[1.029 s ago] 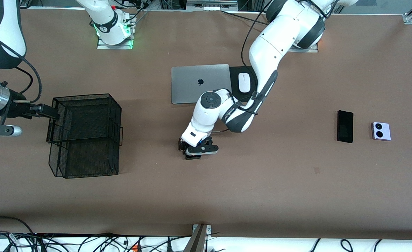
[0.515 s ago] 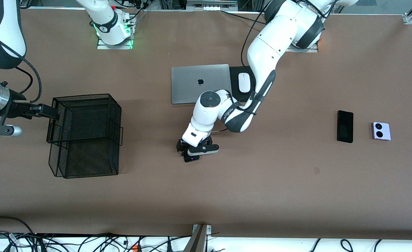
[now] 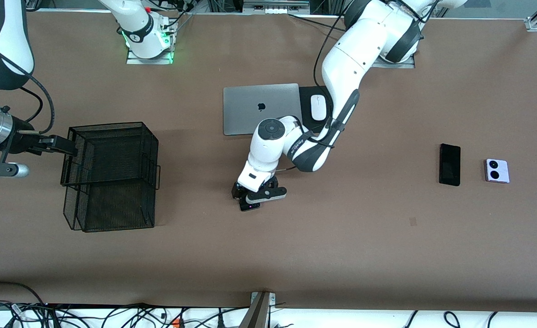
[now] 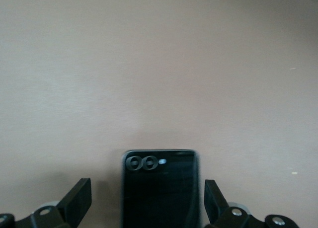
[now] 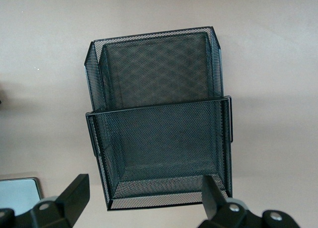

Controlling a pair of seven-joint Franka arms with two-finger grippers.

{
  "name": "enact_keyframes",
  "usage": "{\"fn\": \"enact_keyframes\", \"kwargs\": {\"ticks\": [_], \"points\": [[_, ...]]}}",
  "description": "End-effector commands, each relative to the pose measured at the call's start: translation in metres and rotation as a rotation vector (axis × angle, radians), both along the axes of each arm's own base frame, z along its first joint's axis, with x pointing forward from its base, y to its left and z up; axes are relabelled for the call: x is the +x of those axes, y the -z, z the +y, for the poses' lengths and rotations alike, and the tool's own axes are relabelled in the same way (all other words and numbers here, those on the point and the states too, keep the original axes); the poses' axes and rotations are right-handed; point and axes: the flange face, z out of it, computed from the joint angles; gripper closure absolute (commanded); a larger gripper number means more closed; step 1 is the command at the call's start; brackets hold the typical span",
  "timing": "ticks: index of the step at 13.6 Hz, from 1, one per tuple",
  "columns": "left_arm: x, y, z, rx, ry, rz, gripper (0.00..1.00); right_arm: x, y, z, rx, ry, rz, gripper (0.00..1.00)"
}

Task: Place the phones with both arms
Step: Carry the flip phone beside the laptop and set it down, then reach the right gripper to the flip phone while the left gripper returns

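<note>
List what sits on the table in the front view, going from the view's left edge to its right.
Black mesh basket → square black folded phone under the open left gripper → silver laptop → white mouse → black slab phone → lavender phone.

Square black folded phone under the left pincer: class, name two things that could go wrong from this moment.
1. The left pincer stands open close over the square black folded phone, which lies on the table; as the arm lifts, a finger might catch an edge and drag it.
2. The right pincer waits open over the mesh basket; coming across for the phone, it may clip the basket's rim.
</note>
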Motion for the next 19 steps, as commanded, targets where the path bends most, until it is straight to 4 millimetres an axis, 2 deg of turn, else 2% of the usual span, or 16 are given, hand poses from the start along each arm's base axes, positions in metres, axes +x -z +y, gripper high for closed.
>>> {"fn": "enact_keyframes", "kwargs": {"ticks": [1, 4, 6, 8, 10, 13, 14, 16, 17, 19], "points": [[0.001, -0.043, 0.006, 0.059, 0.010, 0.058, 0.00, -0.002, -0.001, -0.001, 0.008, -0.013, -0.007, 0.00], [0.007, -0.081, 0.029, 0.126, 0.125, 0.159, 0.00, -0.002, -0.003, 0.000, 0.008, -0.013, -0.005, 0.00], [0.013, -0.105, 0.052, 0.175, 0.185, 0.212, 0.00, -0.002, -0.006, 0.002, 0.008, -0.002, -0.009, 0.00], [0.020, -0.125, 0.081, 0.236, 0.245, 0.275, 0.00, -0.001, -0.005, 0.005, 0.005, -0.007, -0.014, 0.00], [0.025, -0.150, 0.116, 0.295, 0.340, 0.350, 0.00, 0.000, 0.004, 0.013, 0.010, -0.019, 0.006, 0.00], [0.029, -0.172, 0.166, 0.370, 0.443, 0.471, 0.00, 0.001, 0.014, 0.053, 0.008, -0.087, 0.020, 0.00], [0.029, -0.178, 0.178, 0.383, 0.474, 0.499, 0.00, 0.001, 0.014, 0.076, 0.007, -0.120, 0.016, 0.00], [0.032, -0.185, 0.211, 0.470, 0.546, 0.551, 0.00, 0.010, 0.017, 0.111, 0.011, -0.087, 0.006, 0.00], [0.033, -0.189, 0.227, 0.517, 0.598, 0.572, 0.00, 0.016, 0.023, 0.138, 0.010, -0.068, 0.004, 0.00], [0.041, -0.196, 0.272, 0.535, 0.667, 0.606, 0.00, 0.030, 0.041, 0.201, 0.014, -0.017, -0.023, 0.00]]}}
